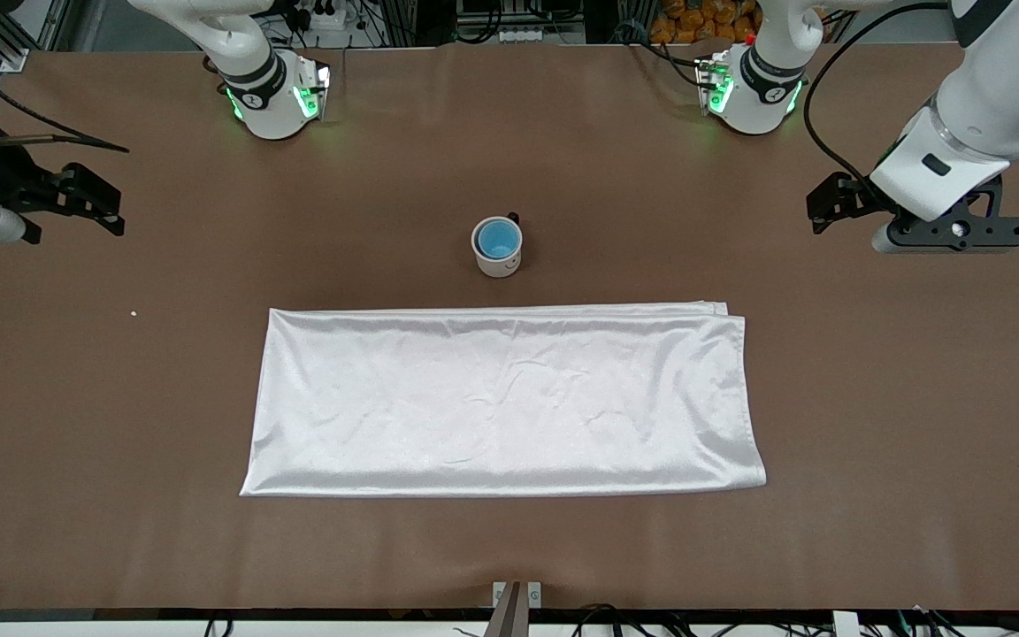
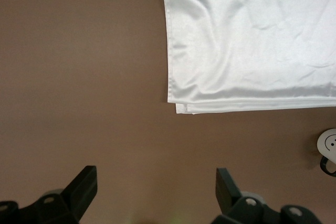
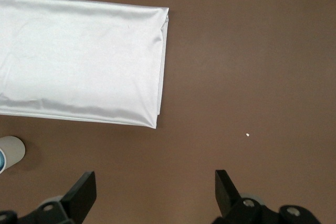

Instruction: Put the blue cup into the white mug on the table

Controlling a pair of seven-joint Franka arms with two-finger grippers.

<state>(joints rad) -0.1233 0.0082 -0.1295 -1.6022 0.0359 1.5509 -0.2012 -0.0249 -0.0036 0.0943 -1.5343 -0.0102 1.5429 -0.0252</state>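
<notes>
Brown table [image 1: 120, 425]: blue cup [image 1: 497, 238] upright inside white mug [image 1: 498, 249]; both pincers wide, empty.

A robotics lab is showing here: two white robot arm bases [image 1: 275, 93] glowing green on a large brown rectangular table [image 1: 120, 398], black cables [image 1: 616, 615] trailing along its edge.

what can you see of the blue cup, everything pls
The blue cup is a small, round, bright light-blue cup that looks like plastic, with no handle. It sits upright inside the white mug, so only its rim and inside show. The mug stands on the table, farther from the front camera than the white cloth. Nothing but the mug touches the cup.
</notes>
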